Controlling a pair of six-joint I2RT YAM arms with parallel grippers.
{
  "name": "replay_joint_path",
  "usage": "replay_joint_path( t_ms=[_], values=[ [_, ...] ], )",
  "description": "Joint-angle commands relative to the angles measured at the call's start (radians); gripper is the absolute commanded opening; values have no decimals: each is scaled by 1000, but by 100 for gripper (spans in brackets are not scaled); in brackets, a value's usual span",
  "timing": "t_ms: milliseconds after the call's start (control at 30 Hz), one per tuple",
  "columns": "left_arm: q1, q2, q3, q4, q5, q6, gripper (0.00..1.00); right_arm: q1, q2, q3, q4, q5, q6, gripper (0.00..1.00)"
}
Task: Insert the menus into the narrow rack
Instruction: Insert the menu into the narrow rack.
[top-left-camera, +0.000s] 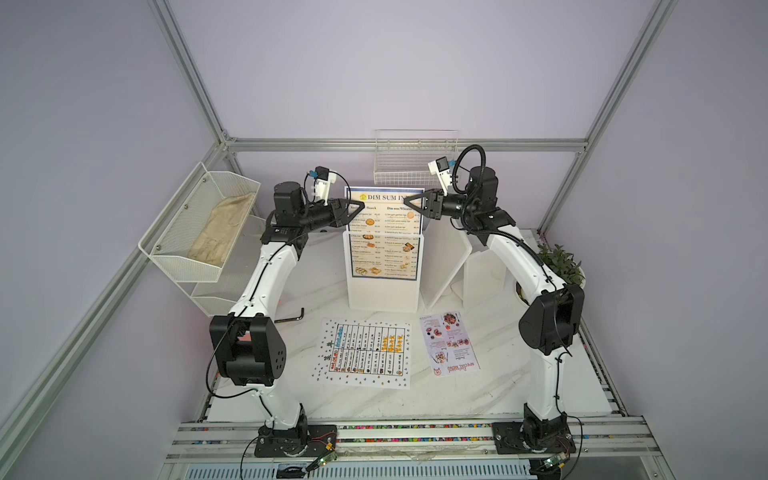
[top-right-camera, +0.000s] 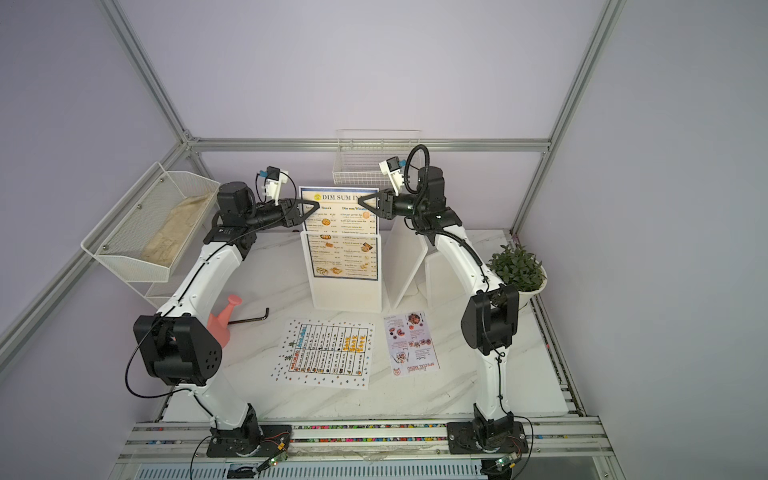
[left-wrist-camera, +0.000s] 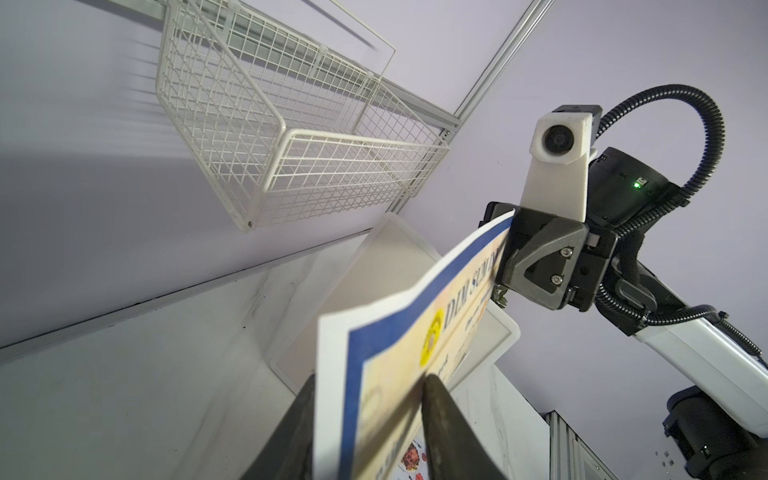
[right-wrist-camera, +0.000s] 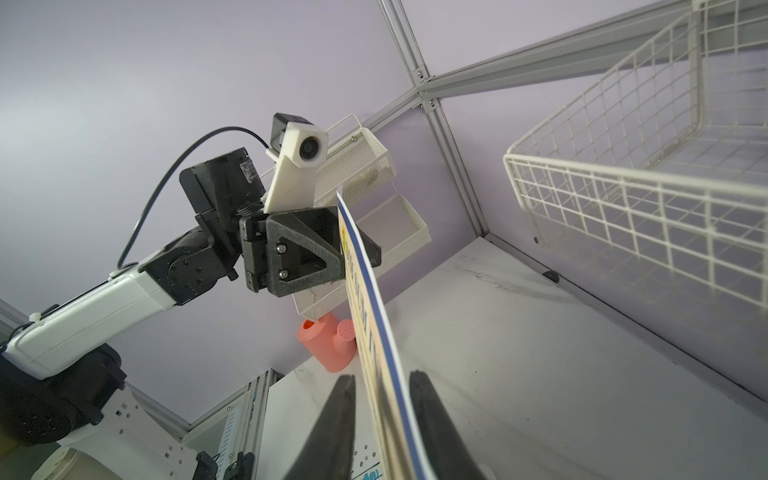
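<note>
Dim sum menu (top-left-camera: 384, 237): upright in rack (top-left-camera: 382, 291).
Left gripper (top-left-camera: 360, 205): jaws parted around its top corner.
Right gripper (top-left-camera: 407, 202): jaws apart, menu edge between, untouched.
Grid menu (top-left-camera: 365, 353), leaflet (top-left-camera: 449, 344): flat on table (top-left-camera: 478, 395).

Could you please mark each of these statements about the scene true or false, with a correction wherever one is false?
1. The DIM SUM INN menu stands in the rack. True.
2. The grid menu is also in the rack. False: it lies flat on the table, in front of the rack.
3. The SPECIAL MENU leaflet lies beside the grid menu. True.
4. The right gripper is clamped on the menu. False: its fingers stand apart on either side of the sheet.
5. The wire basket on the back wall holds a menu. False: it looks empty.
</note>
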Motion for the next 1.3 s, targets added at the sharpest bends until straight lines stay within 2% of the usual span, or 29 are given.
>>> replay_joint_path(
  t_ms=[0, 233, 467, 967, 1267],
  values=[
    [8, -53, -3, 9, -10, 22, 40, 8, -34, 38, -20, 3, -17, 26],
    [8, -49, 13, -2, -13, 28, 41, 8, -37, 33, -24, -4, -19, 13],
    [8, -59, 4, -4, -10, 28, 53, 8, -52, 3, -7, -4, -12, 2],
    [8, -87, -51, 9, -15, 31, 53, 7, -78, -85, 39, -13, 5, 0],
    [9, -96, -83, 9, -30, 40, 60, 9, -72, -104, 47, -15, 9, 0]
  ],
)
